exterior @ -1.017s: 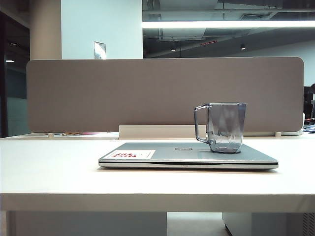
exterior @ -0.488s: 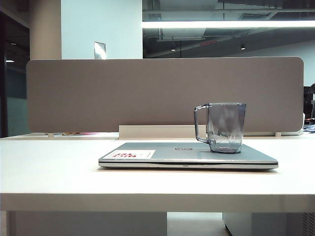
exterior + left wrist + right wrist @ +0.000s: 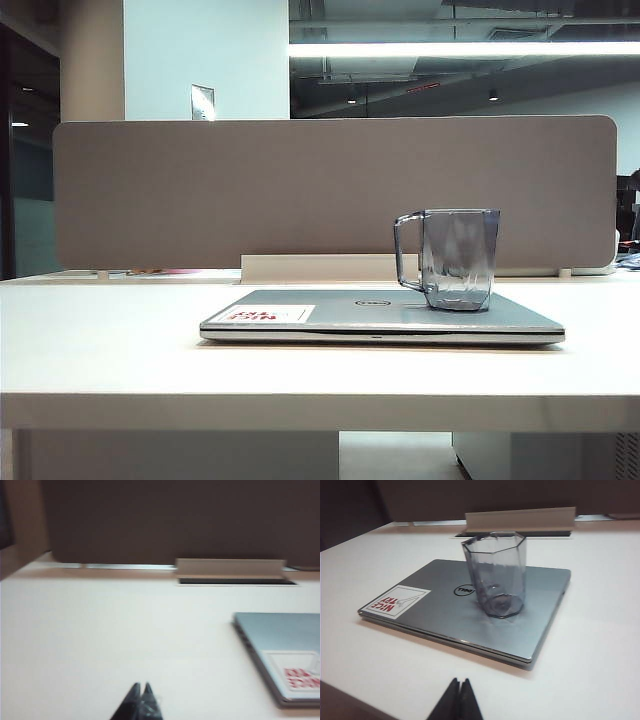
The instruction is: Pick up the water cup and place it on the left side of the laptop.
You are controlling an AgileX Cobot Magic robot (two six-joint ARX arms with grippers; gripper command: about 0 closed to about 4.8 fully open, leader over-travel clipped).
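The water cup (image 3: 458, 258) stands upright on the closed laptop (image 3: 380, 316). Both the right gripper (image 3: 458, 681) and the left gripper (image 3: 140, 685) hover over the table (image 3: 100, 340) well short of the cup, jaws pressed together and empty.

left hand (image 3: 141, 687) closed, above table (image 3: 125, 630) | laptop (image 3: 285, 650) well apart, sticker (image 3: 297, 672) visible

My black left gripper (image 3: 140, 696) and right gripper (image 3: 459, 692) are facing a grey-tinted transparent water cup (image 3: 496, 573), silver-grey laptop (image 3: 445, 615), white red-lettered sticker (image 3: 395, 601), white table (image 3: 100, 340).
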